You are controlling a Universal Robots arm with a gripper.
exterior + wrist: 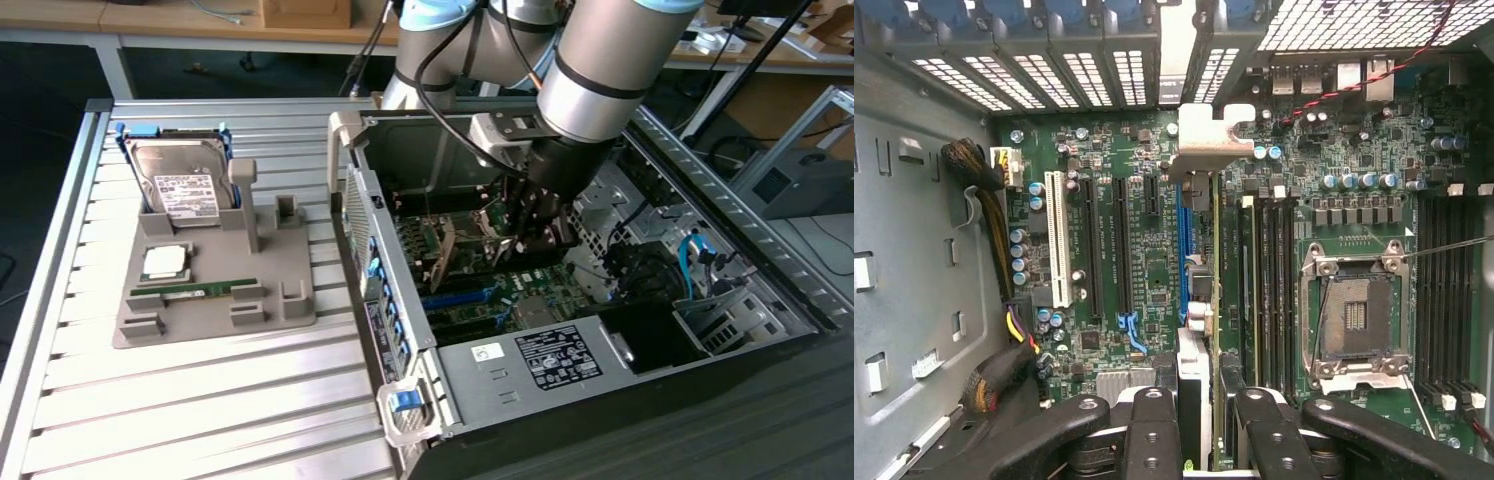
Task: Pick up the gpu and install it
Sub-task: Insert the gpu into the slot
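Gpu (pixel 1194 330) in jaws, seemingly over mobo (pixel 1104 250) inside case (pixel 400 300).

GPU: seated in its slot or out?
Out of its slot. The gpu stands on edge in the claw, lined up along the blue slot.

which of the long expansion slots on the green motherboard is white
The white slot, the outermost of the row, nearest the grey case wall and cable bundle; the slots beside it are black, then blue.
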